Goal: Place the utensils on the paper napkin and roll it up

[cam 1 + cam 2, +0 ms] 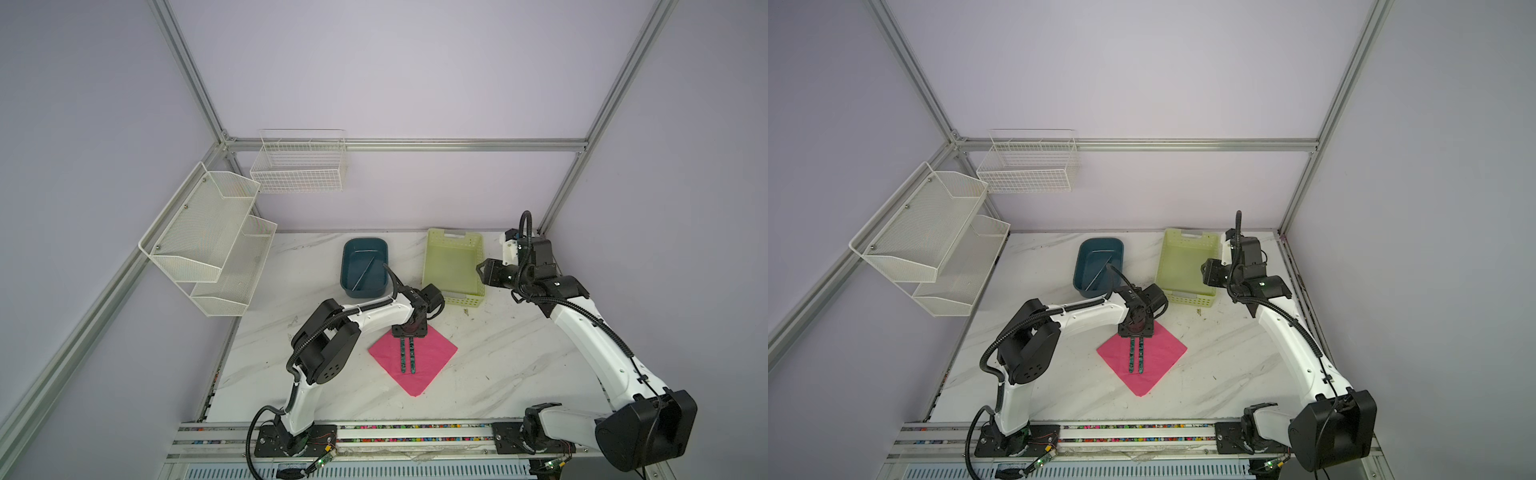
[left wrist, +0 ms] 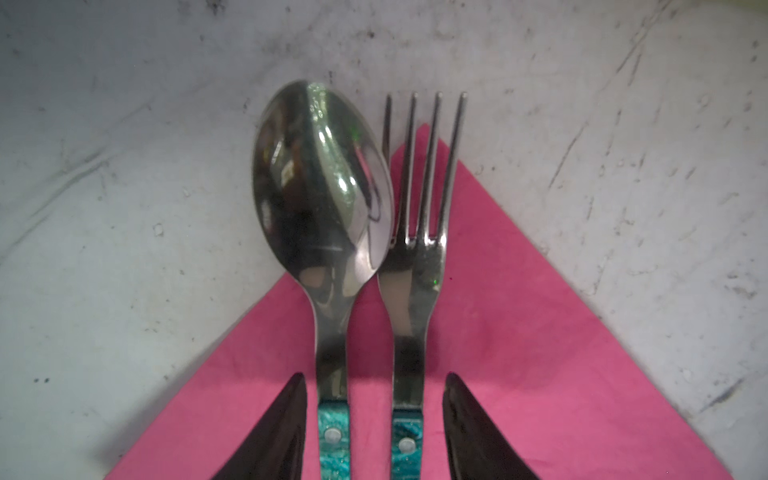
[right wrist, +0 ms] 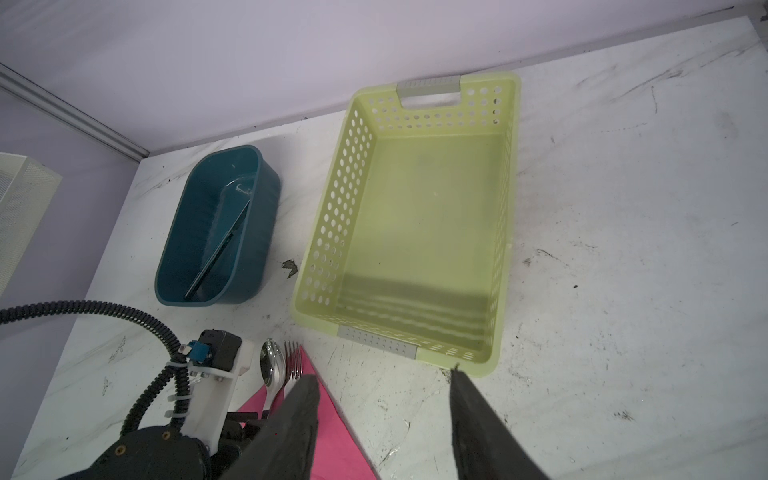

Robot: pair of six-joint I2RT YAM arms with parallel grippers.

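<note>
The pink paper napkin (image 1: pixel 434 359) (image 1: pixel 1163 353) lies as a diamond mid-table. Two of the utensils rest on it side by side: the spoon (image 2: pixel 322 187) (image 1: pixel 402 356) and the fork (image 2: pixel 415 270) (image 1: pixel 412 356), whose silver heads stick out past the far corner. My left gripper (image 2: pixel 375 378) (image 1: pixel 409 336) hangs over that corner, open, its fingers straddling both teal handles without touching them. The knife (image 3: pixel 220 249) (image 1: pixel 365 272) lies slanted in the teal tub (image 1: pixel 345 266). My right gripper (image 3: pixel 383 375) (image 1: pixel 480 272) hovers open and empty by the green basket.
A pale green perforated basket (image 1: pixel 455 266) (image 3: pixel 332 224) stands at the back right, next to the teal tub (image 3: pixel 266 216). White mesh shelves (image 1: pixel 208 241) and a wire basket (image 1: pixel 299 166) hang on the left and back walls. The marble table (image 1: pixel 519 353) is scuffed.
</note>
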